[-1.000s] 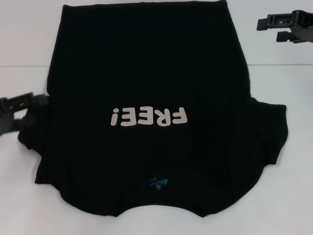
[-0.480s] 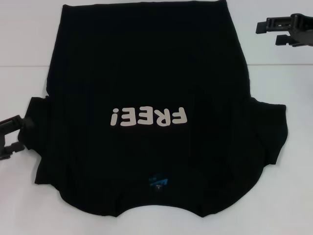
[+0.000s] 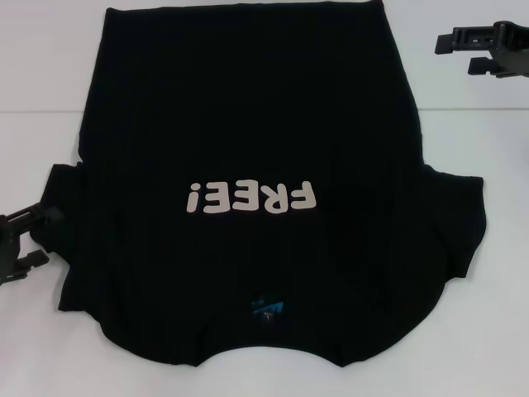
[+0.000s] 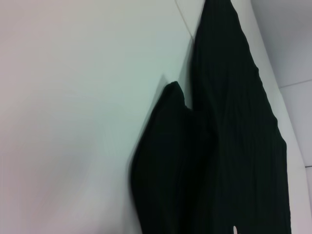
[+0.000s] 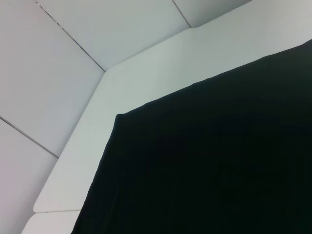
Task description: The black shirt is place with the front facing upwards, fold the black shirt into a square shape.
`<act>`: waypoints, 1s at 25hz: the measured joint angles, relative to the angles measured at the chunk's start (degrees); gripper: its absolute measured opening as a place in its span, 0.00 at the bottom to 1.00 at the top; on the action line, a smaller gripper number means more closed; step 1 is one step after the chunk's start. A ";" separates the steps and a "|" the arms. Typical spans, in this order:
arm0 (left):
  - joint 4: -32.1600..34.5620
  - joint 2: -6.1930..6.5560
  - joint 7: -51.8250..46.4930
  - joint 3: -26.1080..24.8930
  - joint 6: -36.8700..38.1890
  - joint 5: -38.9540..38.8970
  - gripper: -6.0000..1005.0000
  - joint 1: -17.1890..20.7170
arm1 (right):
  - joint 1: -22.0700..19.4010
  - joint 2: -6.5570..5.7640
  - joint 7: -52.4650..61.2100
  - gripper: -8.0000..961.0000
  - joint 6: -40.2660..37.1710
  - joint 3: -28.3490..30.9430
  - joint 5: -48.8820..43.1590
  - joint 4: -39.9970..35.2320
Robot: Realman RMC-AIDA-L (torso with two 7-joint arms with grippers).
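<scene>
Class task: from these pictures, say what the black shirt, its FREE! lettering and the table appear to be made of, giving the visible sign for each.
Black shirt: apparently matte knit cloth; it lies limp with soft wrinkles. FREE! lettering: probably a flat cream print or transfer, with crisp edges. Table: smooth white hard surface, possibly laminate; material uncertain.

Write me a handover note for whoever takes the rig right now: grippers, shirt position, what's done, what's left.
Left gripper: open, low beside the shirt's left sleeve edge, holding nothing.
Right gripper: open, raised off the far right corner of the shirt, holding nothing.
Black shirt: spread flat on the white table, front up, "FREE!" lettering showing, collar and blue neck label nearest the robot, hem at the far side. Both sleeves lie out.
Done: nothing folded yet.
Left: fold in both sleeves and sides, then fold lengthwise into a square.
</scene>
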 joint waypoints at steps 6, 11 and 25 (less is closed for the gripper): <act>-1.75 0.29 -0.16 -0.05 -2.04 0.17 0.90 -1.02 | 0.06 -0.03 0.02 0.95 0.09 0.17 0.13 0.00; -2.94 0.40 -0.40 -0.01 -3.91 0.23 0.87 -1.45 | 0.00 -0.03 0.02 0.95 0.22 0.18 0.15 0.00; -2.81 0.63 -1.42 1.31 -6.30 0.94 0.64 -2.28 | -0.04 -0.14 0.02 0.95 0.22 0.89 0.24 0.00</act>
